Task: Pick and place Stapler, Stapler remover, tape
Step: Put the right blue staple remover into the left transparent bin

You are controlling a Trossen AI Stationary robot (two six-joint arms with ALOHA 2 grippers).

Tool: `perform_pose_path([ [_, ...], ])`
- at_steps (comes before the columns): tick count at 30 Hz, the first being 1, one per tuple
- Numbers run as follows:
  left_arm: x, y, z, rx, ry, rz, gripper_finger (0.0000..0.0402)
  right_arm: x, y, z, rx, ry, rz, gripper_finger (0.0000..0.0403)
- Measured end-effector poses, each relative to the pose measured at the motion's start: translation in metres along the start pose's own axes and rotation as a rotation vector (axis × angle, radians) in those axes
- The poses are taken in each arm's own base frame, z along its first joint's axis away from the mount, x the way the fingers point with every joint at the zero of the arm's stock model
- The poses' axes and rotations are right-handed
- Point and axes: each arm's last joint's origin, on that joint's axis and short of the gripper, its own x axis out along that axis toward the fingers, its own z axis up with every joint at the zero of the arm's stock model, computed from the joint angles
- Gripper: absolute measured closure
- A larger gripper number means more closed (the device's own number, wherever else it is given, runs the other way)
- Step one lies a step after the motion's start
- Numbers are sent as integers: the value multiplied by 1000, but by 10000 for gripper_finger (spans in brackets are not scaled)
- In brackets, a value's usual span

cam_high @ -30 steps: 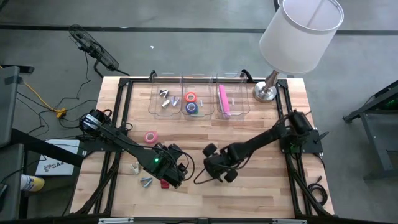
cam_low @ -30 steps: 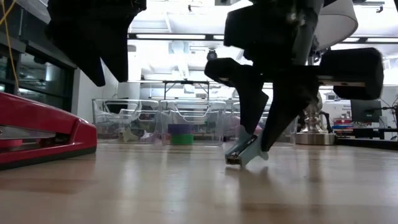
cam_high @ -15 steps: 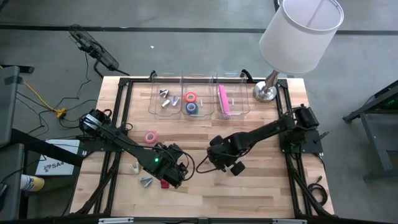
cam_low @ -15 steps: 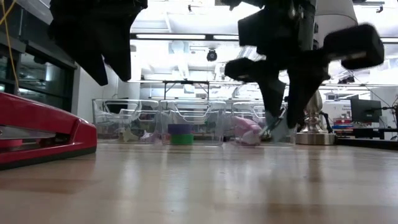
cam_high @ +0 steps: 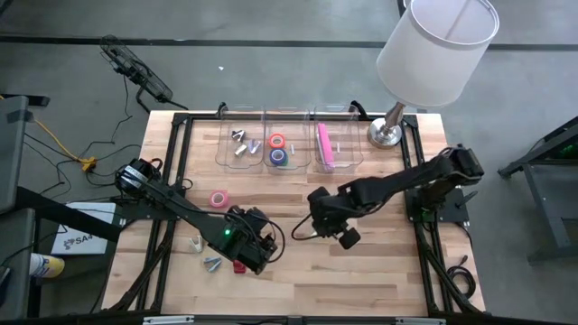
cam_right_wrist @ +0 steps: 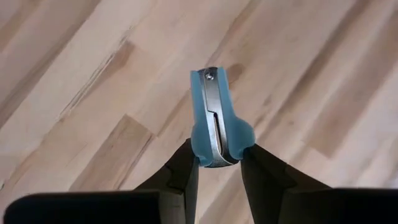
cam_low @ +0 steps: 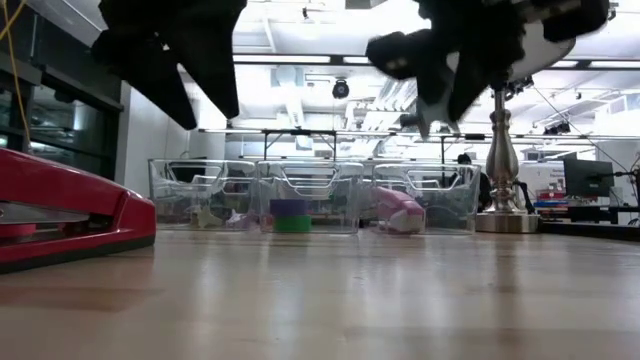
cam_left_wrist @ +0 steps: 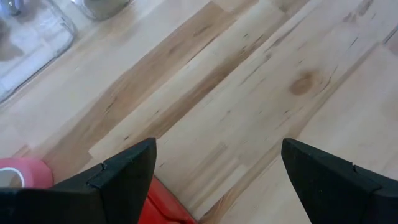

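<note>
Since the earlier frame the right gripper [cam_right_wrist: 216,163] has risen off the table, pinching the light-blue plastic staple remover [cam_right_wrist: 214,121] clear for carrying toward the clear bins [cam_high: 289,144]. The left gripper [cam_left_wrist: 214,171] hovers, fingers spread, over the red stapler [cam_low: 70,215].

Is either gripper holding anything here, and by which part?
The right gripper pinches a blue staple remover by its two side grips. The left gripper is open, holding nothing.

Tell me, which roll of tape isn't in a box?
The pink tape lies alone on the bare table near the left arm. The red and blue-purple rolls sit in the middle clear bin.
</note>
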Motion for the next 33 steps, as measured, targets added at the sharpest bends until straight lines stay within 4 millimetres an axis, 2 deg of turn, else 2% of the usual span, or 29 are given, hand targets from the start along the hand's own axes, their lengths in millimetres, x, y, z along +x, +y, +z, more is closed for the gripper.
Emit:
perform_pose_path([
  [13, -3, -20, 14, -10, -262, -114, 63, -79, -5, -5, 37, -247, -186, 313],
  [19, -6, -30, 24, -19, -409, -156, 63, -105, -5, -3, 64, -404, -240, 313],
  [24, -7, -37, 38, -40, -479, -207, 63, -116, -4, 0, 74, -489, -251, 313],
  [33, -8, -45, 64, -2, -585, -276, 63, -117, -4, 0, 95, -506, -227, 313],
])
